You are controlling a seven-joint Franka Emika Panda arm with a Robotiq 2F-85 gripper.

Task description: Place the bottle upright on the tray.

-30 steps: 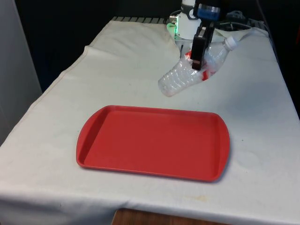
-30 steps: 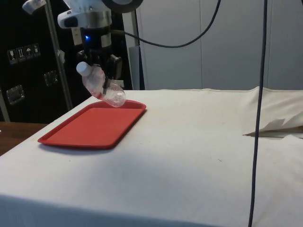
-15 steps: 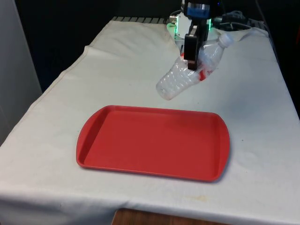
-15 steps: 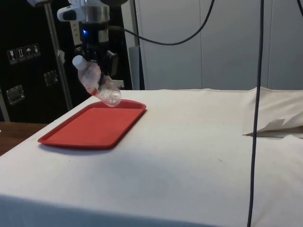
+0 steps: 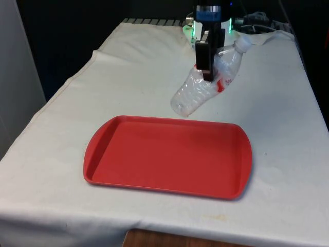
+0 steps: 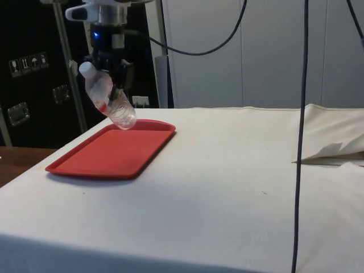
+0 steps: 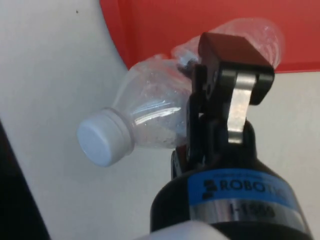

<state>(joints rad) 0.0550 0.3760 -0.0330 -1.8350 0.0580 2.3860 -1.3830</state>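
Front view put the gripper point(image 5: 206, 60) in the upper middle of the frame, closed around the middle of a clear plastic bottle point(image 5: 205, 85) and holding it in the air. The bottle hung at a slant, its white cap point(image 5: 244, 43) up toward the upper right and its base down toward the lower left, a strip of red label showing beside the fingers. Below it, across the lower centre of the frame, lay the red tray point(image 5: 154, 180), with nothing on it. The bottle's base seemed to hang just beyond the tray's far rim, over the white cloth point(image 5: 61, 118) rather than over the red surface, though depth was hard to judge from that angle.

From the side view the gripper point(image 6: 111, 71) sat in the upper left of the frame with the bottle point(image 6: 108, 102) tilted, cap highest, and its base above the far corner of the tray point(image 6: 108, 153), clear of it. The wrist view confirmed the grip: the fingers point(image 7: 235, 95) pinched the bottle point(image 7: 150, 115) at its waist, with red tray beyond.

The step in hand looked like the carry toward the tray, with the bottle lifted but not yet set down. The next move probably called for bringing it over the tray's flat middle, rotating the wrist until the base faced straight down, then lowering before letting go.
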